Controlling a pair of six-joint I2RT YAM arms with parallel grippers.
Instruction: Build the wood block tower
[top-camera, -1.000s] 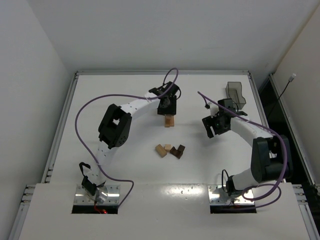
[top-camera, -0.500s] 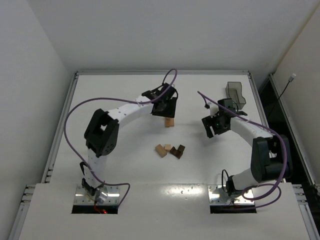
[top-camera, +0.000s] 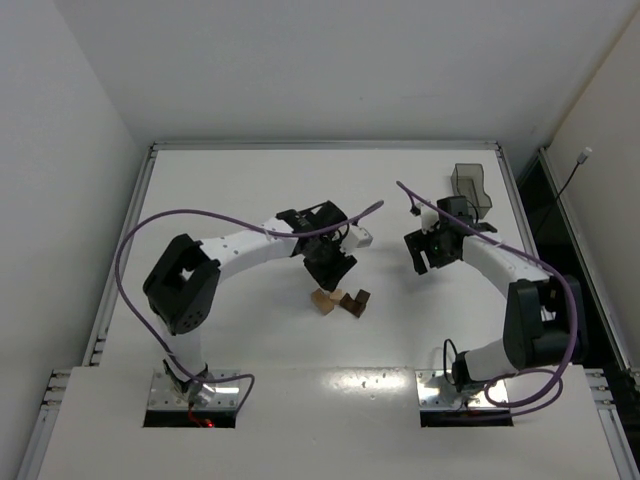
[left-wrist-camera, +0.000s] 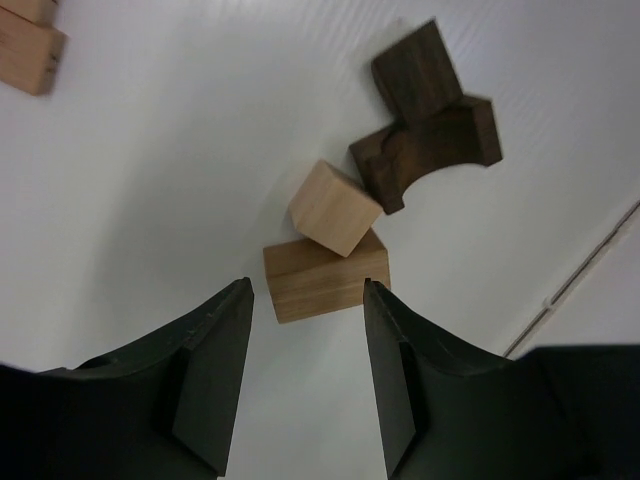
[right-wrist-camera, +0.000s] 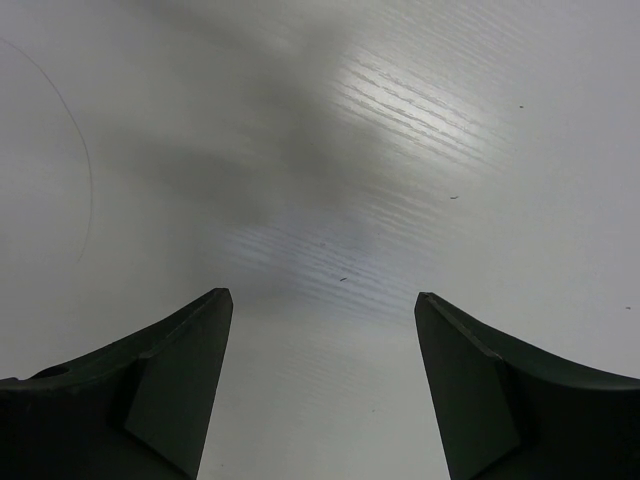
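Near the middle of the white table (top-camera: 230, 190) four loose wood blocks (top-camera: 322, 300) lie in a touching cluster: a tan slab (left-wrist-camera: 322, 280), a tan cube (left-wrist-camera: 333, 207) against it, then a dark arch (left-wrist-camera: 430, 150) and a dark cube (left-wrist-camera: 418, 72). The left gripper (left-wrist-camera: 307, 295) hangs just above the slab, jaws partly apart and empty, with the slab lined up between its fingers. Farther back, cut by the edge of the left wrist view, is the tower (left-wrist-camera: 25, 45), made of tan pieces; from overhead the arm hides it. Well apart to the right, the right gripper (right-wrist-camera: 322, 294) hovers over bare table, jaws wide and empty. A smoky bin (top-camera: 470, 186) sits at the far right.
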